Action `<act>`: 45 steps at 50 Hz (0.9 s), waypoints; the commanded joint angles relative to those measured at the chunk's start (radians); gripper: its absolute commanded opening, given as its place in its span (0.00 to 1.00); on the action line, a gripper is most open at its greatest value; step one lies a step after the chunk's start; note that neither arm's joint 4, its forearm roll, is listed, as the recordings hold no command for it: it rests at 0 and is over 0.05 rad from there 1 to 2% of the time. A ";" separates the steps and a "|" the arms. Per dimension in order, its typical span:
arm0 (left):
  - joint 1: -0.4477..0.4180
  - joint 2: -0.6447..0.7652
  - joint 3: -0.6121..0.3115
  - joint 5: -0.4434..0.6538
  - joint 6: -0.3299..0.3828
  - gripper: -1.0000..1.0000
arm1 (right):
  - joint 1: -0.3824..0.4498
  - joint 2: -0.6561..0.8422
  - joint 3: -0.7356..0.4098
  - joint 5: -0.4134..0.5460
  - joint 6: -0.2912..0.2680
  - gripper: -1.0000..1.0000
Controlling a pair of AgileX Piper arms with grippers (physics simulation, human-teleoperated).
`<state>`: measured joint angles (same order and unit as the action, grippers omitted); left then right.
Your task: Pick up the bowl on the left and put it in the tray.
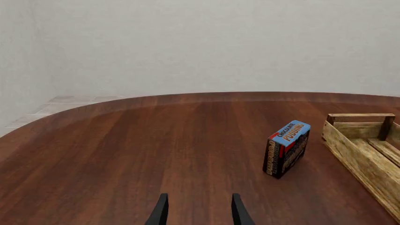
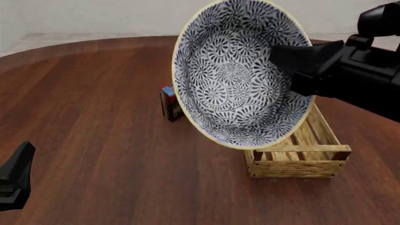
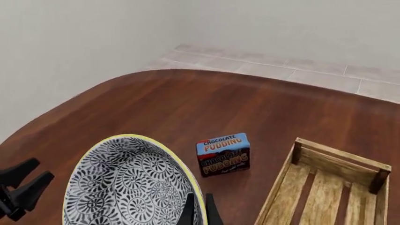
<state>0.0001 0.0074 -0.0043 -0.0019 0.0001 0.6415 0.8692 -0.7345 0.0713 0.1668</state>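
The only readable lettering is on the pudding box [image 3: 223, 154], which stands on the table ahead of the right gripper [image 3: 198, 212], just past its fingertips. Its blue top band reads "CHOCOLATE PUDDING" and the dark face below repeats "PUDDING". From the left wrist camera the same box [image 1: 286, 148] sits ahead of the left gripper [image 1: 198, 211], and its blue band again shows "PUDDING", with smaller letters above too small to read surely

Bare simulated room: round dark-wood table [image 1: 125, 154], blank pale wall [image 1: 200, 42], tiled floor [image 3: 325, 75] beyond table edge.
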 commanded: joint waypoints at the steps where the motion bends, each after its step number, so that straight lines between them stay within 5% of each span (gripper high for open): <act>1: 0.000 0.000 0.000 0.000 0.000 1.00 | -0.052 -0.042 0.004 0.017 0.054 0.00; 26: 0.000 0.000 0.000 0.000 0.000 1.00 | -0.191 -0.048 0.065 -0.004 0.183 0.00; 45: 0.000 0.000 0.000 0.000 0.000 1.00 | -0.284 -0.007 0.091 -0.014 0.219 0.00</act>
<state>0.0001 0.0075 -0.0043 -0.0019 0.0001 0.4088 0.8464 -0.6509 0.0610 0.3600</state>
